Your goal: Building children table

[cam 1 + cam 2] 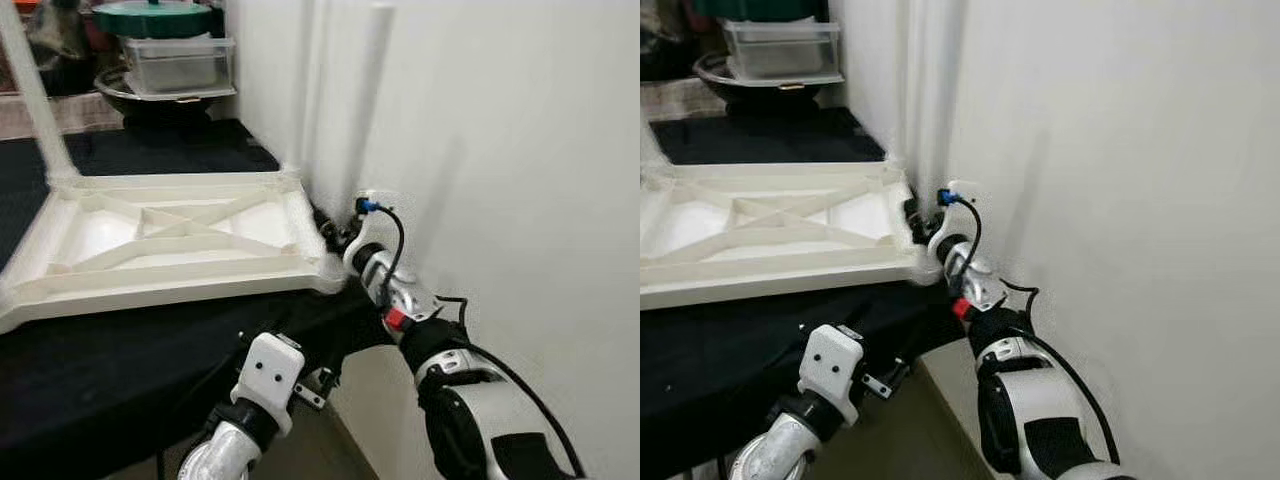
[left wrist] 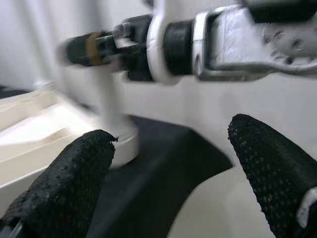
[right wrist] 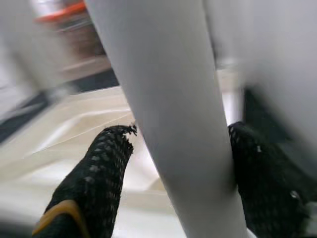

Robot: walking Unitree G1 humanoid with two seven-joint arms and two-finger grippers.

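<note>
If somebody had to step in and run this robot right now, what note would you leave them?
Right gripper: closed around a white table leg at the near right corner of the upturned tabletop.
Left gripper: open, empty, low beside the black cloth.
Done: legs stand at the far left and far right corners.
Left: whether the gripped leg is fully seated is unclear; finish it, fit the remaining leg, flip the table.

I see a clear plastic tub [image 1: 180,62] under a green lid [image 1: 152,18], beyond the black cloth [image 1: 120,360]
</note>
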